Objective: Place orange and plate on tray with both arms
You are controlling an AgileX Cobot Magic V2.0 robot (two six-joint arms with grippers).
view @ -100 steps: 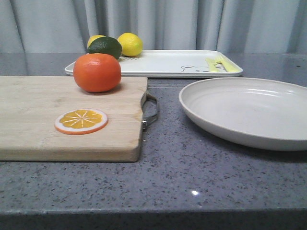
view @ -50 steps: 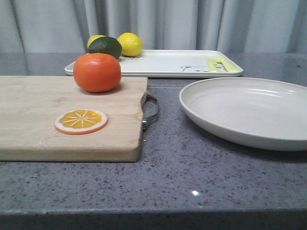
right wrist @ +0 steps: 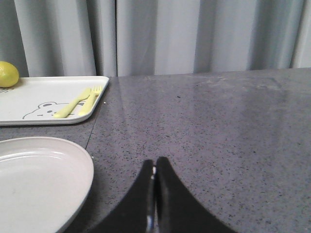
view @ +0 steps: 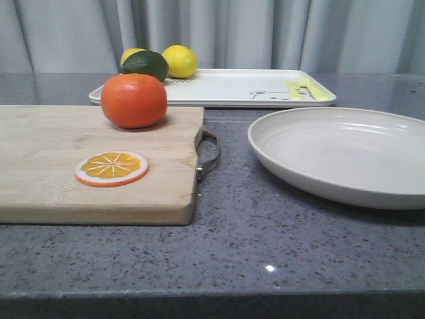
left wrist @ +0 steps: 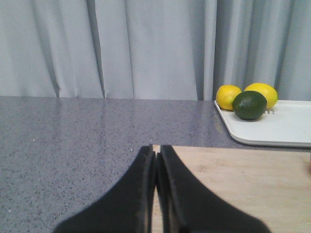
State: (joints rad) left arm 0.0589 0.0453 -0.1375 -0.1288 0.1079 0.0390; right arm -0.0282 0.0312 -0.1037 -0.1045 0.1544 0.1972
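Note:
The orange (view: 133,100) stands on the far part of a wooden cutting board (view: 40,166) at the left. The off-white plate (view: 345,154) lies on the grey counter at the right; its edge shows in the right wrist view (right wrist: 39,179). The white tray (view: 226,88) with the bear print lies at the back, also in the left wrist view (left wrist: 272,127) and the right wrist view (right wrist: 48,97). My left gripper (left wrist: 156,151) is shut and empty over the board's near-left corner. My right gripper (right wrist: 155,162) is shut and empty over bare counter, to the right of the plate. Neither gripper shows in the front view.
An orange slice disc (view: 111,167) lies on the board. Two yellow lemons (view: 180,61) and a dark green lime (view: 145,65) sit on the tray's left end. The board has a metal handle (view: 208,156) facing the plate. Grey curtains hang behind the counter.

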